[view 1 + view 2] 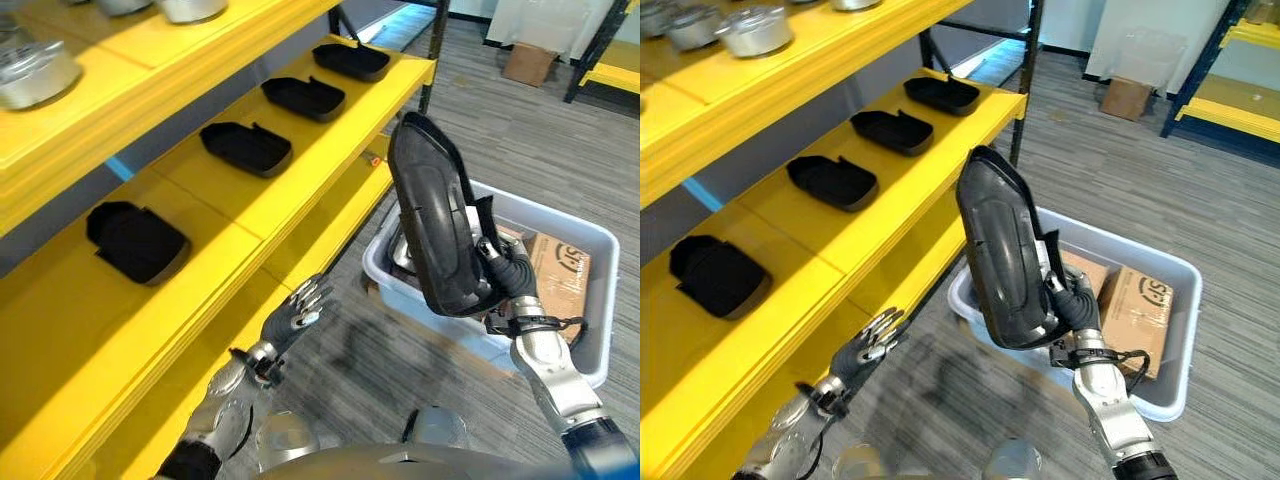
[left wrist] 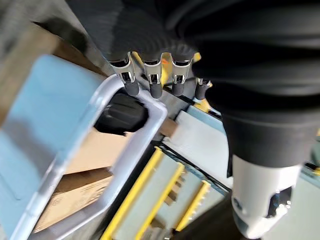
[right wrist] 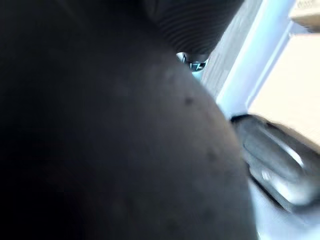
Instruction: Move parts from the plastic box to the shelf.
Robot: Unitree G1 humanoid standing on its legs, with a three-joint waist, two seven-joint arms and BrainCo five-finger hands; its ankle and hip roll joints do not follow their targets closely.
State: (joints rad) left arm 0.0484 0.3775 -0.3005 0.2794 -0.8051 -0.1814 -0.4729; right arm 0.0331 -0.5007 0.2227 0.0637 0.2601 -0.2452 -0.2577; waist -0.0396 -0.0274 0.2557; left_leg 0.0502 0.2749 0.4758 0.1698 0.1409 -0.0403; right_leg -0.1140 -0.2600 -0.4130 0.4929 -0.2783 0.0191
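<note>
**Black part lifted clear of the box, beside the shelf**

Nearest the camera, left hand (image 1: pixel 296 318) low beside the front edge of the yellow shelf (image 1: pixel 300 190), fingers straight and relaxed, grasping nothing; seen again in the left wrist view as a row of dark-tipped fingers (image 2: pixel 154 85) extended, touching nothing.

Right hand (image 1: pixel 1065 300) raised above the plastic box (image 1: pixel 1160 300), clenched round the lower rim of a large black part (image 1: pixel 1000 250); part held nearly upright, hollow side turned toward the shelf, its top just beside the shelf's front edge but apart from it; same dark part pressed close across the right wrist view (image 3: pixel 100 130).

Plastic box pale grey, resting on the striped floor (image 1: pixel 1200 190) off the shelf's outer front corner; inside, two cardboard cartons (image 1: pixel 1140 300) against the wall farthest from the shelf; another dark part (image 3: pixel 275 160) lying in the box, seen in the right wrist view.

On the middle level of the shelf, four black parts in a row along its length, well apart from one another, hollow sides up: one nearest the camera (image 1: pixel 135 242), then a second (image 1: pixel 247 148), a third (image 1: pixel 303 97), and the last (image 1: pixel 351 60) at the far corner.

On the level above, metal parts (image 1: pixel 755 30) near the front edge.
</note>
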